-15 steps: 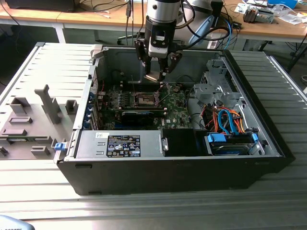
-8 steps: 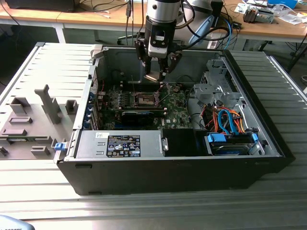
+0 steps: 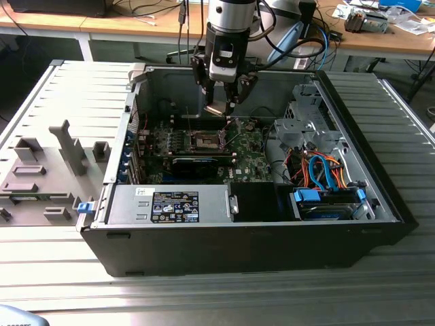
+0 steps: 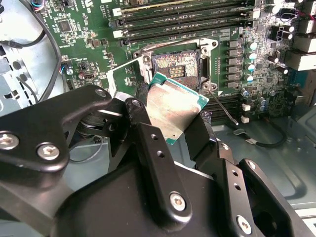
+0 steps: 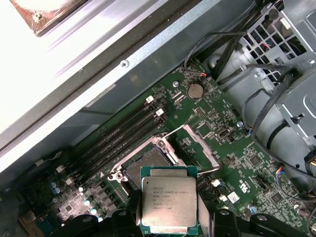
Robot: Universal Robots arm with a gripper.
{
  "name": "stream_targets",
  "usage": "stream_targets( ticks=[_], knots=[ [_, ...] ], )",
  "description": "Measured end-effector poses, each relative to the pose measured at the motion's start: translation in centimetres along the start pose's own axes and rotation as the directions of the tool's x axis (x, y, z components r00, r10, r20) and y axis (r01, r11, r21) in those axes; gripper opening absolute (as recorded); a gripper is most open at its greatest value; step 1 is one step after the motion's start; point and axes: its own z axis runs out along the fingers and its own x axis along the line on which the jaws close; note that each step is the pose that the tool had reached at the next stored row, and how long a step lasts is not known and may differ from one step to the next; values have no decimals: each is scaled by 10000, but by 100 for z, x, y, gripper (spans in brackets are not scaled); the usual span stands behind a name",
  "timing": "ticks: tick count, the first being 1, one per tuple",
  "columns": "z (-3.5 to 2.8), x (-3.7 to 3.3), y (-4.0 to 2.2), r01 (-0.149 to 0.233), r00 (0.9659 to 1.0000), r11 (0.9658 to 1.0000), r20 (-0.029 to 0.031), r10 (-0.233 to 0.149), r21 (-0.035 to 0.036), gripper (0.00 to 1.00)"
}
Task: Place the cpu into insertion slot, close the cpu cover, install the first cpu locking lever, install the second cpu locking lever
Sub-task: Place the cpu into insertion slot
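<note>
While the hand [image 4: 171, 129] grips it, cpu [image 4: 174, 107] metal-side up, above insertion slot [image 4: 176, 69].

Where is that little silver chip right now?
In the first wrist view the cpu is clamped between the jaws, raised off the green board, close to the open insertion slot but not in it.

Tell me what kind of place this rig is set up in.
Most likely an electronics lab or workshop. An open computer case lies on a ribbed grey table, wooden desks strewn with cables stand behind, and the gripper holds the cpu over the green circuit board.
</note>
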Motion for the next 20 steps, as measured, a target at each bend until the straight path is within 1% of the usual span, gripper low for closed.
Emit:
stream_targets(
  ticks=[20],
  knots=[
    [0, 0, 0, -285, 9996, 9996, -4, 285, -6, 55]
  ],
)
